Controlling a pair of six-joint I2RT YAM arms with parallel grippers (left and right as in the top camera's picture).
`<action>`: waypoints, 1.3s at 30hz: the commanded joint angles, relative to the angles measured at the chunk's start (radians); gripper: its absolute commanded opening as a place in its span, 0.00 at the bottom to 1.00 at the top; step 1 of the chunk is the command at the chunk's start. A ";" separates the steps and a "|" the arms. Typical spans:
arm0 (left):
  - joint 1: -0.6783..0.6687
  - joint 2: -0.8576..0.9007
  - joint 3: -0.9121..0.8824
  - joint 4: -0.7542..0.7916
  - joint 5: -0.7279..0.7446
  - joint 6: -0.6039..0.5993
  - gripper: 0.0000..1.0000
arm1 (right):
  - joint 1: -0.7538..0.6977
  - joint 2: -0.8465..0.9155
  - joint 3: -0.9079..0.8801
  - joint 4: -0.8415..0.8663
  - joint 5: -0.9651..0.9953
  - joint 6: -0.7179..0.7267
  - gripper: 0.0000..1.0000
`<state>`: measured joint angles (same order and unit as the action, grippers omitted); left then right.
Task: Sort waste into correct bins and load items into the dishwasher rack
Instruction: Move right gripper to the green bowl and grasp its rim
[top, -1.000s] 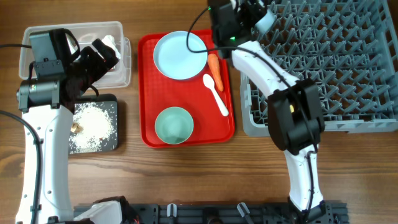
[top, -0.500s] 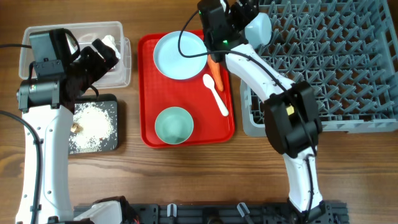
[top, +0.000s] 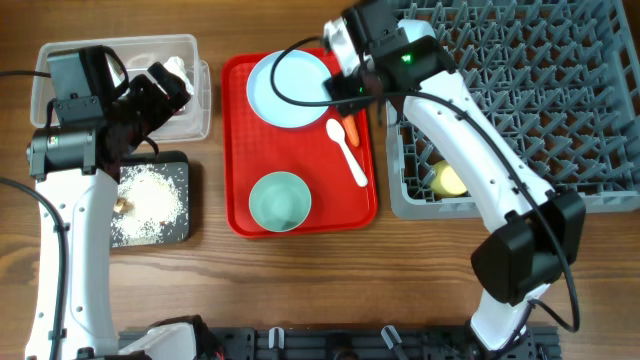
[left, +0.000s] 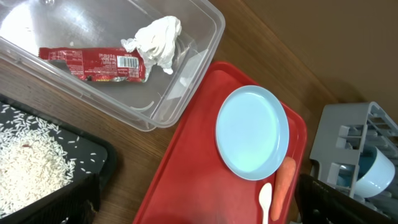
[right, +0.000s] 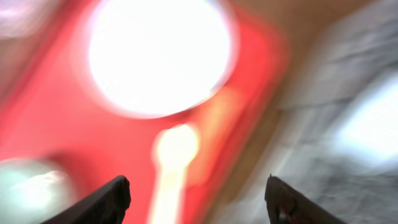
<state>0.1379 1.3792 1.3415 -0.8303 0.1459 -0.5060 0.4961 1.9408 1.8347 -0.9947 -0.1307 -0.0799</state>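
My left gripper (left: 199, 213) hangs open over the clear tub (left: 205, 46) that holds the red wrapper (left: 93, 62) and the white tissue (left: 155, 36). Rice (top: 150, 195) and a brown scrap (top: 122, 203) lie in the black tray (top: 180, 232). My right gripper (right: 202, 202) is open and empty above the blurred spoon (right: 174, 155) and carrot (right: 214, 124). The pale blue plate (top: 290, 88) and green bowl (top: 279, 200) sit on the tray. The small blue bowl (left: 376, 171) and yellow cup (top: 449, 180) are in the grey rack (top: 560, 100).
The flat red serving tray (top: 238, 150) lies between the bins and the rack. My right arm (top: 470, 130) crosses the rack from the middle of its front edge to its far left corner. A black rail (top: 330, 345) runs along the table's front edge.
My right gripper has let go of the small blue bowl at the rack's corner and swung left over the tray's right side. The yellow cup has come into view. The left arm has not moved.
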 joint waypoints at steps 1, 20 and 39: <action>0.005 0.003 0.007 0.002 -0.009 0.012 1.00 | 0.044 0.019 -0.089 -0.044 -0.367 0.217 0.72; 0.005 0.003 0.007 0.002 -0.009 0.012 1.00 | 0.189 0.020 -0.441 0.164 -0.319 0.641 0.55; 0.005 0.003 0.007 0.002 -0.009 0.013 1.00 | 0.178 0.085 -0.441 0.163 -0.290 0.708 0.23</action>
<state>0.1379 1.3792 1.3415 -0.8303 0.1459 -0.5060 0.6884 2.0121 1.3991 -0.8394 -0.4004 0.6189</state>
